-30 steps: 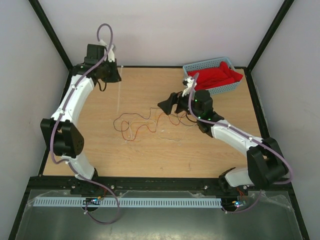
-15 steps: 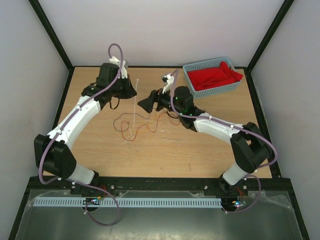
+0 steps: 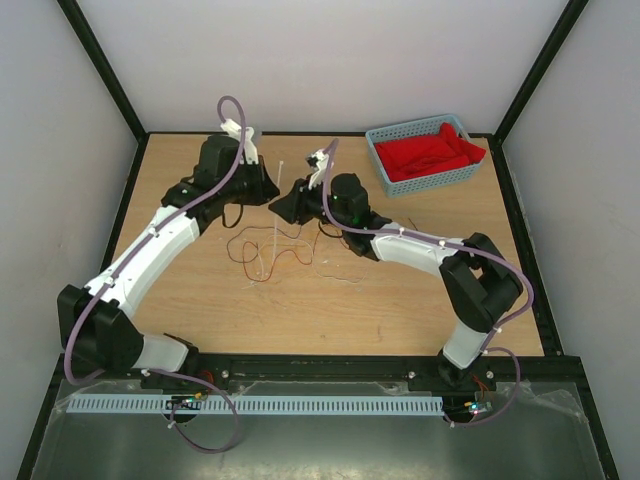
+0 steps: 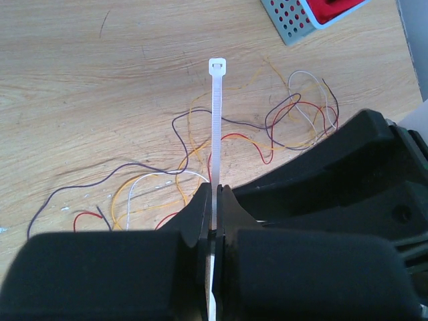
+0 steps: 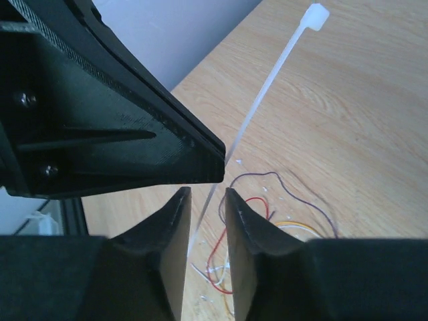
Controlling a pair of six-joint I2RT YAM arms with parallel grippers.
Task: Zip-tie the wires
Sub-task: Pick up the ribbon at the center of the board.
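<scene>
The wires (image 3: 290,245) lie loosely curled on the wooden table, thin red, orange, white and dark strands (image 4: 194,144). My left gripper (image 3: 268,193) is shut on a white zip tie (image 3: 277,235). In the left wrist view the strap runs up from between the jaws (image 4: 216,195) to its head (image 4: 217,65) above the wires. My right gripper (image 3: 284,207) faces the left one. In the right wrist view its jaws (image 5: 204,200) stand narrowly apart on either side of the zip tie strap (image 5: 267,93), with a gap showing on both sides. Wires (image 5: 257,200) show below.
A blue basket (image 3: 392,170) with red cloth (image 3: 430,150) sits at the back right corner of the table; its corner shows in the left wrist view (image 4: 287,20). The left gripper's black body (image 5: 100,107) fills the upper left of the right wrist view. Black frame posts border the table.
The left arm swung from the back left to the centre, carrying the zip tie. The right gripper moved left to the strap and its jaws narrowed around it.
</scene>
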